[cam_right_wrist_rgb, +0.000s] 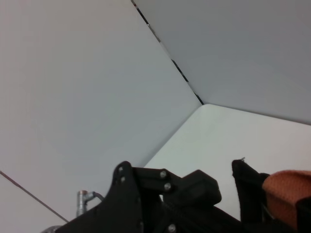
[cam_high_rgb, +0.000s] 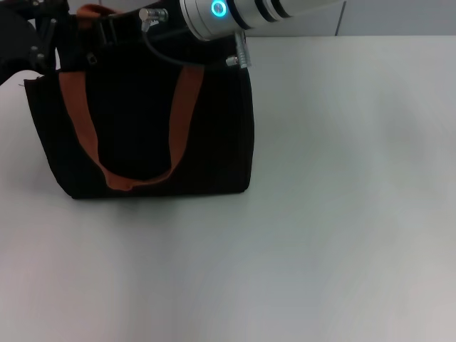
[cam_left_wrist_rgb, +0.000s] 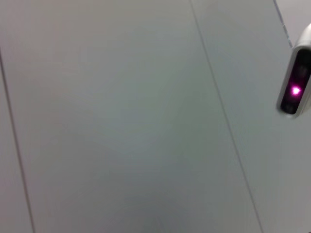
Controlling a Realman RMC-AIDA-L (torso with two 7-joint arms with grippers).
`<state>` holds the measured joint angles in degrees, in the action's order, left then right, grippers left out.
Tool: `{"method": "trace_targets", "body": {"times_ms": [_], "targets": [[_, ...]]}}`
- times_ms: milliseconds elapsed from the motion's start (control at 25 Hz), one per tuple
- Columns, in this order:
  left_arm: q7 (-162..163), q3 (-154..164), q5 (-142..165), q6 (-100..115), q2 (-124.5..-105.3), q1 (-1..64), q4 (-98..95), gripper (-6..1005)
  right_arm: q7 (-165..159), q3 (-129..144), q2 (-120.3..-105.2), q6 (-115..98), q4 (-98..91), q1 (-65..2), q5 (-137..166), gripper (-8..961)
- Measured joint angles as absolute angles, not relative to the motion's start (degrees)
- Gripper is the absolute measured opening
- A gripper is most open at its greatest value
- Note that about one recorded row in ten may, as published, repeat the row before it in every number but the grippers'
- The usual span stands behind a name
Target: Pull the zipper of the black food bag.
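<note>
Where the black food bag [cam_high_rgb: 142,128] stands | both end effectors at its top rim | grip state unclear

You have the black food bag [cam_high_rgb: 142,121] standing upright on the white desk [cam_high_rgb: 328,214], a boxy fabric tote with its broad face toward you. Two wide orange-brown straps [cam_high_rgb: 78,121] run down that face and join in a loop near its lower edge; a second handle [cam_high_rgb: 92,11] pokes up at the top rim. The bag's top rim sits directly under the right tool [cam_high_rgb: 132,25], which reaches across it, with the left tool [cam_high_rgb: 39,35] at the bag's upper corner. You cannot make out the zipper along the rim.
</note>
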<state>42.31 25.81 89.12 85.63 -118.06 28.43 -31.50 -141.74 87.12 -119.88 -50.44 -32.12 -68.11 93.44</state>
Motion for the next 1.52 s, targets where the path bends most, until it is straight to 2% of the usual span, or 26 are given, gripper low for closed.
{"method": "trace_targets", "body": {"times_ms": [600,800,920,1520], "targets": [[42.7,25.8,88.9,85.5,-118.13,28.6,-31.8,111,-141.4,87.7,-119.88,-50.2,-32.9,-68.0,93.7,317],[42.8,25.8,88.8,85.5,-118.12,28.7,-31.8,113,-141.3,89.2,-119.87,-50.0,-33.2,-67.9,93.5,267],[42.7,25.8,88.7,85.5,-118.13,28.7,-31.8,115,-141.3,89.1,-119.88,-50.0,-33.2,-67.7,93.5,80],[42.8,25.8,87.9,85.4,-118.15,28.0,-31.7,124,-140.3,89.7,-119.79,-50.1,-36.4,-66.1,94.9,24]]}}
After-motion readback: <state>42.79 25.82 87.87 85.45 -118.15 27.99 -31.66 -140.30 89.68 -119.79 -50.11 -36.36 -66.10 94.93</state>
